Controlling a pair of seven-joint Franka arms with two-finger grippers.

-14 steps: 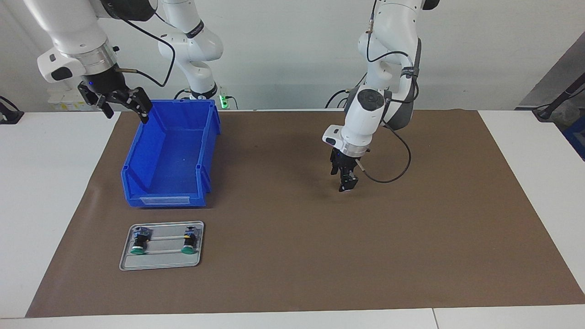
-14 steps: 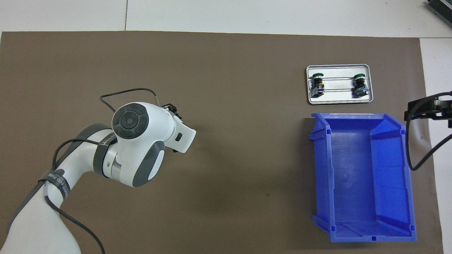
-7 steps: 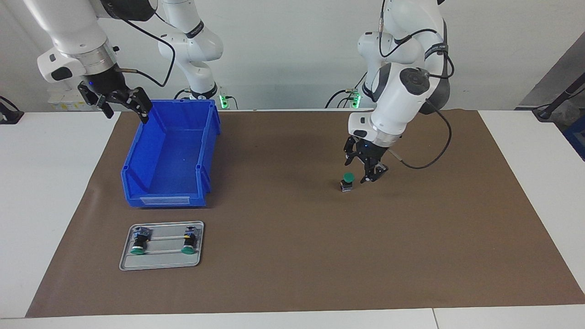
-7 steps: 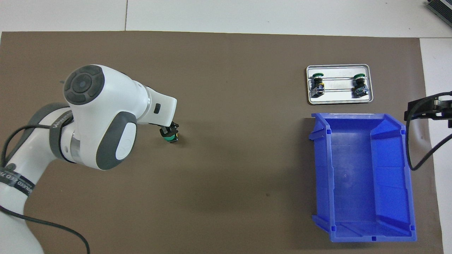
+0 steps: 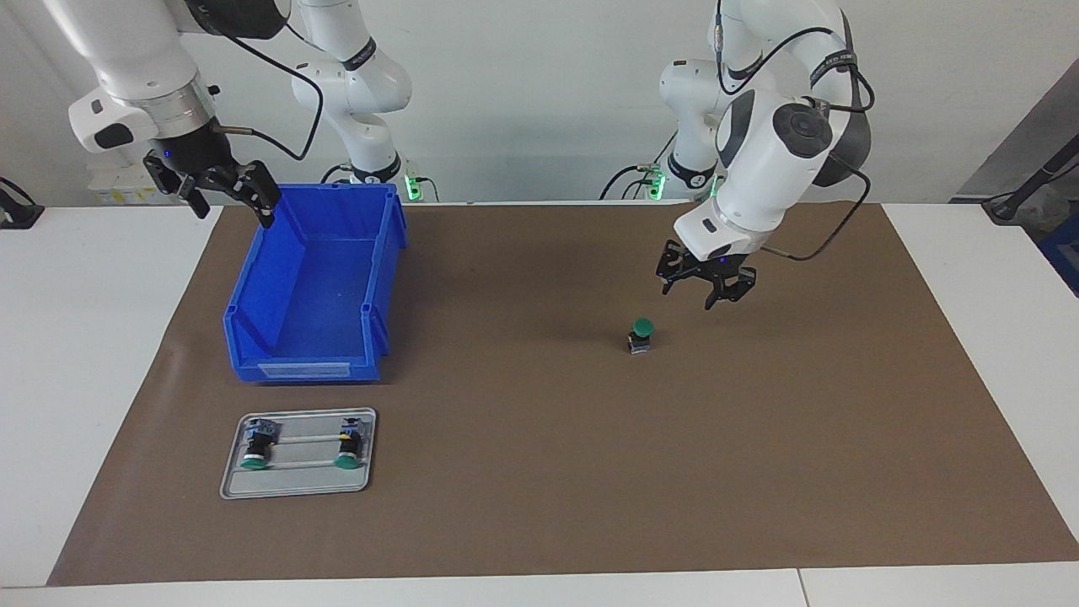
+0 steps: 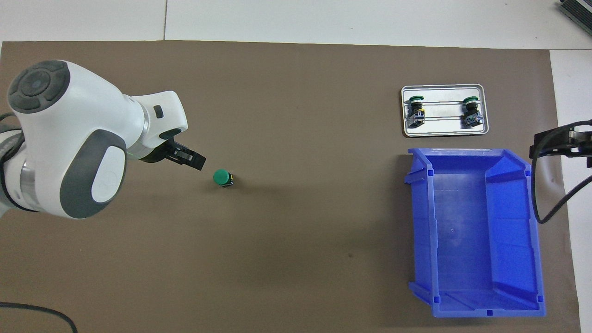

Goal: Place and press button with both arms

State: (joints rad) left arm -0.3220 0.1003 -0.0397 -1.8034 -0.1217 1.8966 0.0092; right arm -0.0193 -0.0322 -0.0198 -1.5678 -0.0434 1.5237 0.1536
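A button [image 5: 642, 334] with a green cap stands upright on the brown mat; it also shows in the overhead view [image 6: 222, 177]. My left gripper [image 5: 705, 291] is open and empty, up in the air over the mat beside the button, toward the left arm's end; it also shows in the overhead view [image 6: 187, 158]. It touches nothing. My right gripper [image 5: 229, 202] is open and empty, held over the mat's edge by the blue bin's corner, where that arm waits; it also shows in the overhead view [image 6: 559, 142].
A blue bin [image 5: 305, 368] stands empty toward the right arm's end [image 6: 422, 222]. A small metal tray [image 5: 297, 482], farther from the robots than the bin, holds two more green-capped buttons lying on their sides [image 6: 444, 131].
My left gripper rose away from the button toward the left arm's end. The right arm has not moved.
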